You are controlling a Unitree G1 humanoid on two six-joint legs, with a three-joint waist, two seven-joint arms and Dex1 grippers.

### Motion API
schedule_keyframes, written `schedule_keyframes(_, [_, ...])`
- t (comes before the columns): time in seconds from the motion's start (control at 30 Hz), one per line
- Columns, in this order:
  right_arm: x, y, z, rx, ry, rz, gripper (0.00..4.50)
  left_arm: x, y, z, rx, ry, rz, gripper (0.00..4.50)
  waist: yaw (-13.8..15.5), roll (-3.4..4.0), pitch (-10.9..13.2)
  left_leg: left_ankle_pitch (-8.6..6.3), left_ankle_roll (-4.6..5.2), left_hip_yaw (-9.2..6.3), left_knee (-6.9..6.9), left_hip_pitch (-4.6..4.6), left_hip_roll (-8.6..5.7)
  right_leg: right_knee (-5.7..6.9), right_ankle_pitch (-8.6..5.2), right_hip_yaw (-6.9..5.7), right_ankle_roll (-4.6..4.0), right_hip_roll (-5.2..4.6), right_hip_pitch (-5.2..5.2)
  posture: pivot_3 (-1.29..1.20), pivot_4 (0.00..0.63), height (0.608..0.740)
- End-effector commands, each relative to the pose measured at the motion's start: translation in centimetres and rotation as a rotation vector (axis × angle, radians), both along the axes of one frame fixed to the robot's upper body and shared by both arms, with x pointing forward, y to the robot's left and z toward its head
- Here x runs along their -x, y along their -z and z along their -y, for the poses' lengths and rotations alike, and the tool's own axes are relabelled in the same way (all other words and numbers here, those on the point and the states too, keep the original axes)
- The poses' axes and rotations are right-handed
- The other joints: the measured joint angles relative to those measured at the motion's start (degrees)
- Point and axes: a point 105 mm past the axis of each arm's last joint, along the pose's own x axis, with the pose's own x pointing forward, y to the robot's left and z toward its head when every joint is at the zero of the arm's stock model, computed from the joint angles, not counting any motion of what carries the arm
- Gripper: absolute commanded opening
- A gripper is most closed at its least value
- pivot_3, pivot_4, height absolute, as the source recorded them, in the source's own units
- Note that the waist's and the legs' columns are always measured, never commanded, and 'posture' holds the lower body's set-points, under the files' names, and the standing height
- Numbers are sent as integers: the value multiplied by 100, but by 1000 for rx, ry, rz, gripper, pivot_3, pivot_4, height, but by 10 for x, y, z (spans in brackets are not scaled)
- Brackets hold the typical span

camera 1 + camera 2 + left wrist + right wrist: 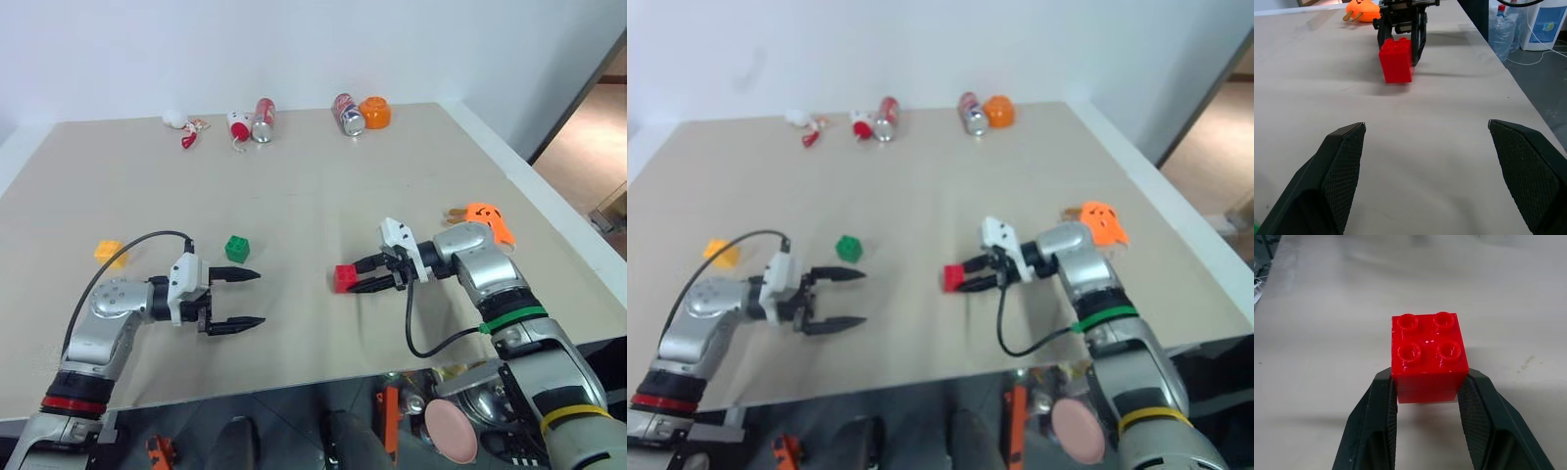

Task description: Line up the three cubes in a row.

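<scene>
My right gripper (pixel 359 276) is shut on the red cube (pixel 345 278), its fingers pinching the cube's two sides, studs up, low over the table (pixel 313 196) right of centre. The right wrist view shows the red cube (pixel 1429 355) clamped between both pads. My left gripper (pixel 257 298) stands open and holds nothing, pointing toward the red cube (pixel 1396 61) across a stretch of bare table. The green cube (pixel 237 249) sits just beyond the left gripper's far finger. The yellow-orange cube (pixel 110 252) lies at the left, behind my left forearm.
A flat orange pumpkin-face toy (pixel 487 217) lies behind my right wrist near the table's right edge. Along the far edge are two cans (pixel 263 119) (pixel 348 115), an orange bowl (pixel 375 112) and small red-and-white items (pixel 188 132). The front edge runs just below both arms.
</scene>
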Motion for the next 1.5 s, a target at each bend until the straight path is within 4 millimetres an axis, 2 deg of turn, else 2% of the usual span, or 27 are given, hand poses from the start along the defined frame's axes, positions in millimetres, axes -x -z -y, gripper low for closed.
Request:
schedule_keyframes(0.03, [-4, -9, -3, 4, -37, 37, 1196, 3, -12, -6, 6, -20, 43, 4171, 0, 0, 0, 0, 0, 0, 0, 0, 0, 1, 0, 0, 0, 0, 0, 0, 150, 740])
schedule_keyframes(0.43, [-3, 4, -7, 55, -82, 18, 1196, 6, -15, -8, 9, -57, 42, 4171, -3, 0, 0, 0, 0, 0, 0, 3, 1, 4, 0, 0, -1, 0, 0, 0, 150, 740])
schedule_keyframes(0.5, [-6, 5, -6, 59, -63, 23, 2240, 6, -16, -8, 11, -60, 43, 4171, -3, 0, 0, 0, 0, 0, 0, 5, 1, 7, 0, 0, -1, 1, 1, 0, 150, 740])
schedule_keyframes(0.67, [-9, 2, 0, 61, -44, 35, 3896, 5, -17, -7, 16, -67, 43, 4171, -4, 0, 0, 0, 0, 0, 0, 6, 2, 9, 0, 2, -2, 1, 1, 0, 150, 740])
schedule_keyframes(0.77, [-8, -2, 6, 66, -45, 29, 3896, 4, -17, -7, 23, -71, 41, 4171, -4, 0, 0, 1, 1, 1, 1, 7, 1, 9, 0, 3, -3, 1, 1, 0, 150, 740])
schedule_keyframes(0.93, [-4, -15, 33, 135, -40, 58, 3896, -2, -29, -10, 92, -118, 33, 4171, 13, 0, 0, 1, 1, 2, 1, 5, 0, 9, 0, 3, -3, -3, 2, 0, 150, 740])
schedule_keyframes(1.0, [-3, -24, 50, 175, -25, 96, 3896, -6, -41, -14, 159, -157, 29, 4171, 10, 0, 0, 1, 1, 7, 1, 3, -2, 9, 0, 3, -3, -7, 1, 0, 150, 740])
schedule_keyframes(1.1, [-4, -47, 69, 212, -1, 179, 3896, -6, -53, -18, 210, -194, 25, 4171, 6, -2, 2, -1, -1, 10, -3, 1, -2, 9, -1, 3, -1, -9, -3, 0, 150, 740])
schedule_keyframes(1.2, [-14, -83, 71, 159, 44, 288, 3896, -7, -56, -22, 236, -241, 34, 4171, -45, 1, 4, -1, -2, 17, -15, 7, 1, 9, -1, 6, -2, -5, -9, 0, 150, 740])
schedule_keyframes(1.27, [-20, -110, 64, 74, 77, 363, 3896, -10, -58, -26, 263, -289, 49, 4171, -56, 1, 5, -1, -1, 22, -29, 22, 2, 9, 0, 14, -3, 1, -11, 0, 150, 740])
schedule_keyframes(1.37, [-27, -165, 34, -224, 136, 458, 3896, -28, -61, -36, 318, -437, 66, 4171, -57, -1, 5, 0, 0, 17, -38, 37, 6, 11, -1, 19, -8, 12, -5, 0, 150, 740])
schedule_keyframes(1.4, [-26, -173, 27, -280, 137, 460, 3896, -32, -61, -37, 326, -466, 61, 4171, -57, -2, 5, 0, 0, 17, -38, 41, 6, 12, 0, 23, -9, 14, -5, 0, 150, 740])
schedule_keyframes(1.43, [-23, -173, 20, -309, 123, 450, 3896, -37, -56, -39, 312, -506, 52, 4171, -46, -3, 4, 0, 0, 14, -38, 41, 6, 15, 0, 26, -10, 17, -4, 0, 150, 740])
schedule_keyframes(1.5, [-15, -163, 9, -325, 93, 427, 3896, -45, -45, -43, 281, -587, 24, 4171, -11, -11, 0, 0, 0, 9, -37, 41, 6, 19, 0, 25, -10, 19, 0, 0, 150, 740])
